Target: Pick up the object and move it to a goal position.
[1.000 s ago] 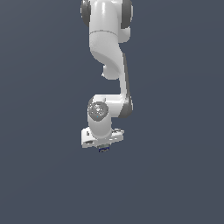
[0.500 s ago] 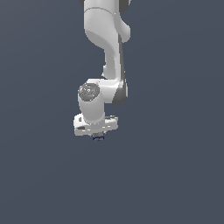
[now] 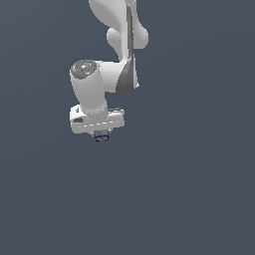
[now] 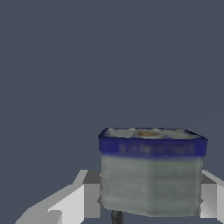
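Your gripper (image 3: pixel 101 135) was closed on the grey block (image 4: pixel 151 175), fingers (image 4: pixel 209 199) flanking its sides so it rode clear of the floor (image 3: pixel 189 199)

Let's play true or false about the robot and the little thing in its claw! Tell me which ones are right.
1. The claw holds the block. True.
2. The block has a red band. False: the band is dark blue.
3. The block is bigger than the claw. False: in the exterior view it is far smaller.
4. The arm is white. True.
5. The block has a grey body. True.
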Controlling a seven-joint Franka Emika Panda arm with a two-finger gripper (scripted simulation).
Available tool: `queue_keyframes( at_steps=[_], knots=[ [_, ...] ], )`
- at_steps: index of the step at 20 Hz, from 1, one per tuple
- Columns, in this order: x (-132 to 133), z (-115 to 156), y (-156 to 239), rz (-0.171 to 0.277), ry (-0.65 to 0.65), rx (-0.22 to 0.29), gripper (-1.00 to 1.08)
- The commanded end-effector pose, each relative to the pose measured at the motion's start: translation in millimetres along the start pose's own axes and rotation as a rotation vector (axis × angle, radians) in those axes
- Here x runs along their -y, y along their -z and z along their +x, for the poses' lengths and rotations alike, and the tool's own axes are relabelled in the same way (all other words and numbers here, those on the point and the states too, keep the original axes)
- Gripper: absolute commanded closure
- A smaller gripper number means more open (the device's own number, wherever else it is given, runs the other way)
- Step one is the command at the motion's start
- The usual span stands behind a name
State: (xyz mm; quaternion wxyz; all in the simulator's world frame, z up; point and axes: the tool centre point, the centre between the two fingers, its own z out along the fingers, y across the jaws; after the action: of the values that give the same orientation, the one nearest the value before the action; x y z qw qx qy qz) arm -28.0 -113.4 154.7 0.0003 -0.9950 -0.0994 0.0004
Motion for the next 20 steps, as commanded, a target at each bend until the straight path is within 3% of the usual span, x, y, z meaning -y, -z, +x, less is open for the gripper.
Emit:
queue_keyframes(
  at_steps=[1,12,20],
  knots=[
    [-7.5,-16.2,20.2,0.000,0.000,-0.001,1.08],
    [-41.9,-84.8,109.0,0.002,0.000,-0.002,1.08],
    [-59.7,-116.1,152.3,0.001,0.000,-0.002,1.08]
  ],
)
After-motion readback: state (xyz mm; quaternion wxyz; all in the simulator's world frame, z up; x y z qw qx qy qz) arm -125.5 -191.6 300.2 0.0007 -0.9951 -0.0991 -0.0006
